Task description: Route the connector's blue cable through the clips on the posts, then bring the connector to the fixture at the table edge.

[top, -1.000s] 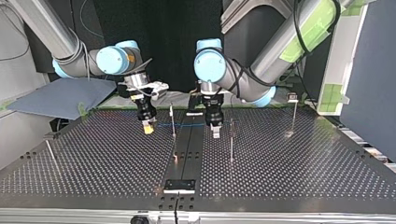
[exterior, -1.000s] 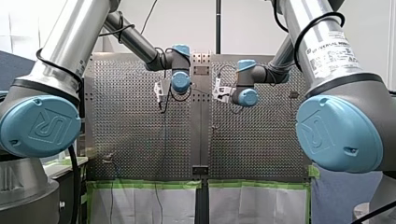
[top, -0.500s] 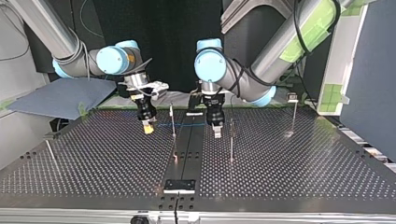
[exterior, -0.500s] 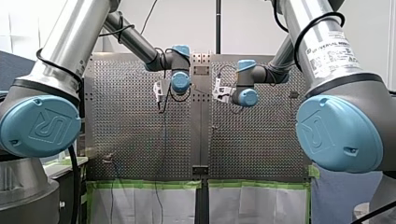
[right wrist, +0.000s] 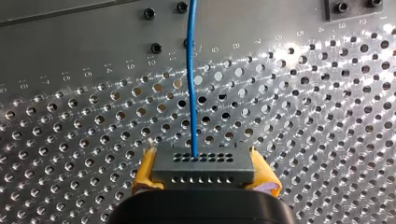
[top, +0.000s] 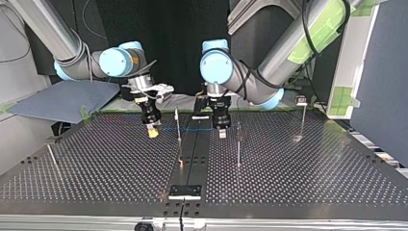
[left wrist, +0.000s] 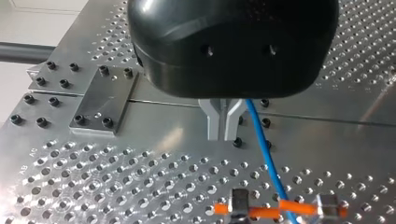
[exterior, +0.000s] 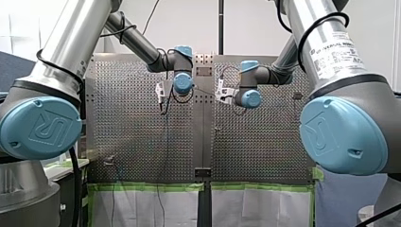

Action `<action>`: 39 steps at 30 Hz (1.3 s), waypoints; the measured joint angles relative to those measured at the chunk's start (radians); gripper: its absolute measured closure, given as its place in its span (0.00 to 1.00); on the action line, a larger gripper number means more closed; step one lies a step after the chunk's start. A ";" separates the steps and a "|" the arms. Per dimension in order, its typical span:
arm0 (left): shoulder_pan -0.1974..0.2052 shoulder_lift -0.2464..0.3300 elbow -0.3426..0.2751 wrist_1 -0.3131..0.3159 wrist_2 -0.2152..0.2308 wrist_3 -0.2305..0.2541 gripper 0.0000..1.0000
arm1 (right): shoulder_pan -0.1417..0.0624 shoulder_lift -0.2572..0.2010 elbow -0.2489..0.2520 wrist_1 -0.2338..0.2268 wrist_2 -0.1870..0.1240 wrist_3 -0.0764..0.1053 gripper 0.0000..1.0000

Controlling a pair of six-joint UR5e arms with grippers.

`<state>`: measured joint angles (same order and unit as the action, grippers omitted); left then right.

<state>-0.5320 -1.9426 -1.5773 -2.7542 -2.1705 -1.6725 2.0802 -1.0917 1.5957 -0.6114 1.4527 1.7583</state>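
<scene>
The connector [right wrist: 204, 167], a grey block with rows of small holes, lies with its long axis across my right gripper [top: 153, 131], from one yellow pad [right wrist: 144, 173] to the other. The jaws pinch it by its short ends. Its holed face points ahead, away from the gripper, and the blue cable [right wrist: 191, 79] leaves that face straight on. In the top view the cable runs level above the perforated worktop [top: 312, 168], toward the view's right, past a thin post [top: 178, 126] to my left gripper [top: 222, 132]. Whether it sits in that post's clip I cannot tell. My left gripper's metal jaws are slightly apart, and the cable passes just beside them, toward an orange clip [left wrist: 299, 206]. Both arms reach in from the top view's upper edge, grippers pointing down, held off the plate. A second post [top: 238, 144] stands just beside my left gripper. The fixture [top: 184, 191] sits at the worktop's edge nearest that camera, well apart from the connector. Behind the arms hangs a dark backdrop.
</scene>
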 joint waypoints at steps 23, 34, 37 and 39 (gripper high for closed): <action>-0.005 0.000 -0.044 0.041 0.000 -0.005 1.00 | 0.000 0.000 0.001 0.026 0.000 -0.002 1.00; -0.014 0.000 -0.083 0.080 0.005 0.006 1.00 | 0.002 0.000 0.004 0.053 0.003 -0.010 1.00; -0.020 -0.001 -0.088 0.088 0.007 0.009 1.00 | 0.002 0.000 0.007 0.054 0.004 -0.011 1.00; -0.025 -0.004 -0.089 0.090 0.008 0.010 1.00 | 0.003 0.000 0.009 0.055 0.004 -0.011 1.00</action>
<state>-0.5574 -1.9466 -1.6659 -2.6639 -2.1630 -1.6628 2.0835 -1.0917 1.6050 -0.5563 1.4572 1.7470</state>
